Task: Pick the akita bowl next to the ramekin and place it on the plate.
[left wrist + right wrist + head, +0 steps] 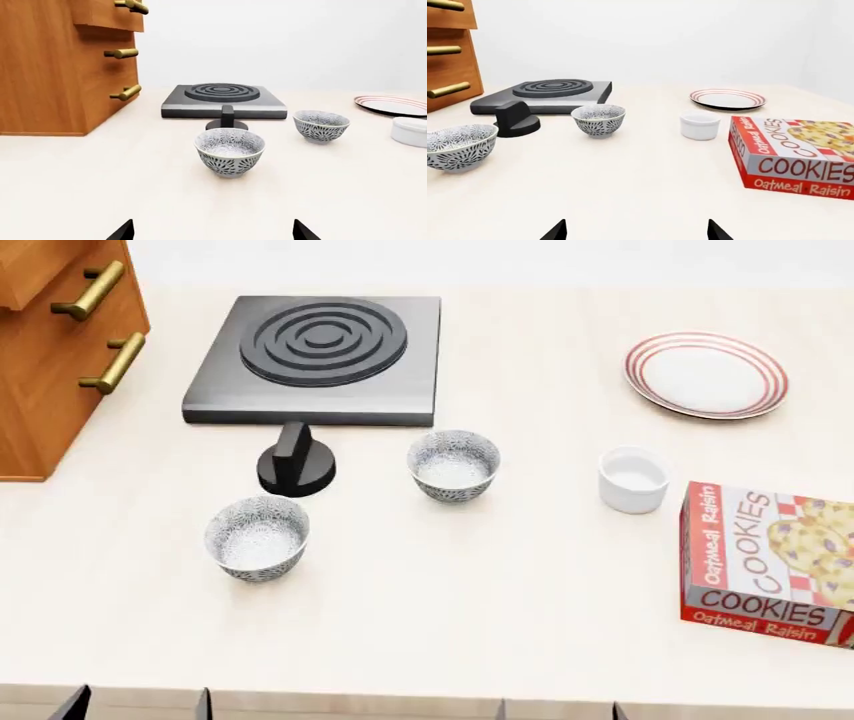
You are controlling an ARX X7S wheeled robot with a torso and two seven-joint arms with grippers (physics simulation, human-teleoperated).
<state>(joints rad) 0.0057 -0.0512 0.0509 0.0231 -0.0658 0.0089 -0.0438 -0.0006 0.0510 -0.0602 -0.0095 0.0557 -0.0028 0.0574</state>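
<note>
Pale counter (534, 580) | akita bowl (454, 465), ramekin (633, 479), plate (706, 374): empty

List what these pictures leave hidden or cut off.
- Cookie box: head view's right edge cuts it off.
- Plate and ramekin: cut by the left wrist view's edge.
- Drawer cabinet: only part shows in every view.
- Left gripper and right gripper: only fingertips show at the frame edge.
- Arms: hidden everywhere.

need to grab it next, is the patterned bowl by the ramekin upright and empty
Upright and empty: the akita bowl stands on its foot beside the ramekin, its inside bare.
</note>
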